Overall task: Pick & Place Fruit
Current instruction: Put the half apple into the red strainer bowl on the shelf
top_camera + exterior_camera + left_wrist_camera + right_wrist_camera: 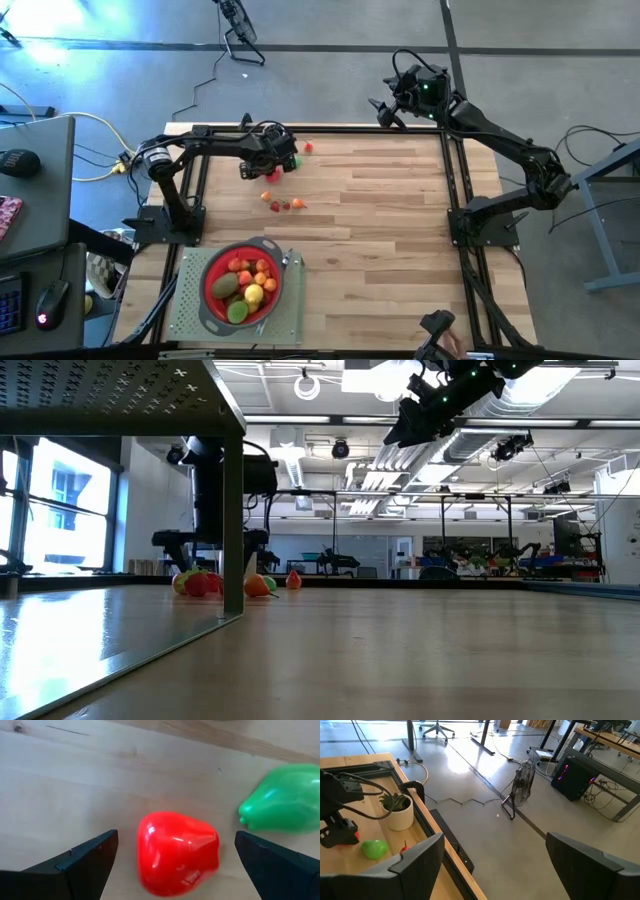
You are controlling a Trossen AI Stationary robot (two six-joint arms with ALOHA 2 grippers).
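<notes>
Glossy red plastic fruit [177,852] sits between my left pincer's [176,862] spread, released fingers near the desk's [400,220] far edge; green fruit [285,797] partly cut off.

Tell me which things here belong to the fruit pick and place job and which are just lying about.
Part of the job:
- red fruit, between the open left gripper fingers
- green fruit beside it
- loose fruits on the table
- fruits already in the red strainer

Just lying about:
- potted plant
- floor fan
- right gripper, waiting off the table
</notes>
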